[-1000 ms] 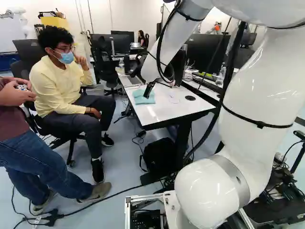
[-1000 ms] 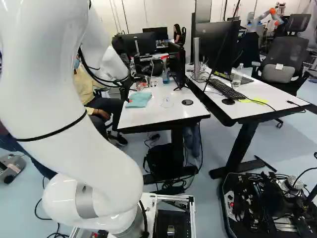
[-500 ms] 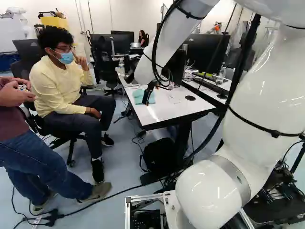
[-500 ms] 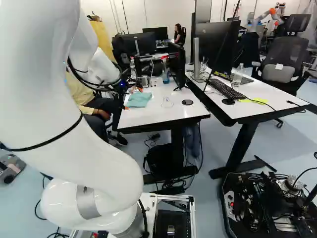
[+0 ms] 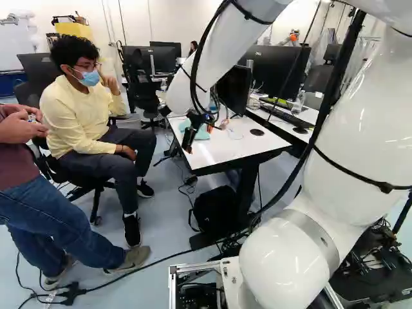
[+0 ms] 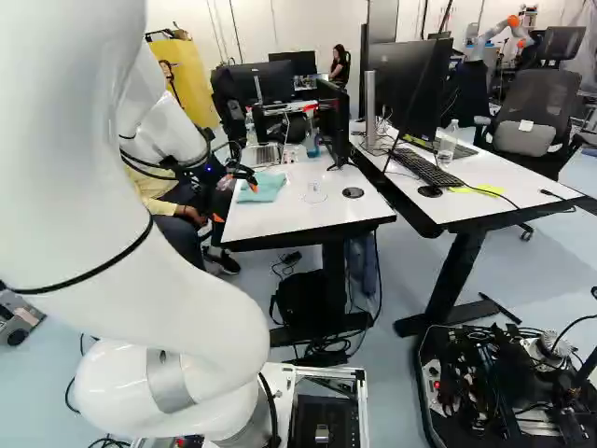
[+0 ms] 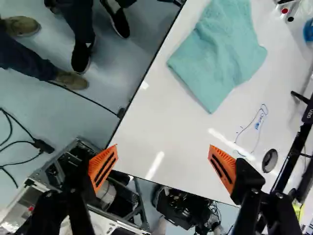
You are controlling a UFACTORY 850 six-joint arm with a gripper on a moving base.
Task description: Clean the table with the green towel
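In the right base view my gripper (image 6: 235, 202) hangs at the table's left edge, one orange tip over the white table (image 6: 303, 210) near the towel. Seen from the wrist, the gripper (image 7: 162, 159) is open, its orange-padded fingers wide apart with nothing between them. The green towel (image 7: 220, 51), a folded light teal cloth, lies flat on the tabletop ahead of the fingers, not touched by them. Thin blue marker lines (image 7: 254, 127) are on the white surface beside the towel, near a round black grommet (image 7: 269, 160).
A laptop (image 6: 261, 155), a spray bottle (image 6: 312, 143) and a monitor (image 6: 333, 121) stand beyond the towel. A seated person (image 5: 84, 116) is close to the table's left side. A second desk with a keyboard (image 6: 427, 168) adjoins at the right; another robot (image 6: 494, 35) stands far back.
The arm has drawn the gripper back from above the towel toward the table's near left edge, and its wrist has turned. The towel and the base have not moved.
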